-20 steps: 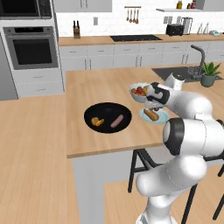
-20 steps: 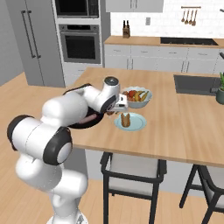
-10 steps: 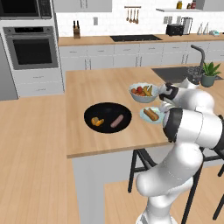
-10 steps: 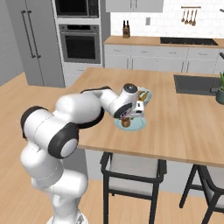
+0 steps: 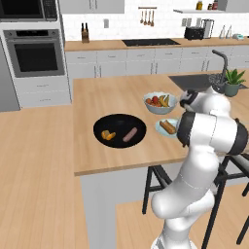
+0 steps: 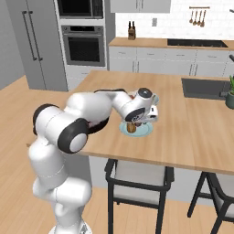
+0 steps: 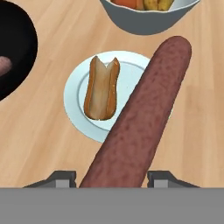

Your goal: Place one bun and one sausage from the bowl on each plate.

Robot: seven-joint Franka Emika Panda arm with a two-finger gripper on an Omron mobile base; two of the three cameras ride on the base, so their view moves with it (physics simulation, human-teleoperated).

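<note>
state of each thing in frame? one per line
gripper: closed on a sausage, above the pale blue plate
held sausage: in the jaws, not yet on the plate
pale blue plate: on the counter, one bun on it
bun on the plate: lying flat, split side up
black bowl: holds one bun and one sausage
fruit bowl: upright, full of fruit
</note>
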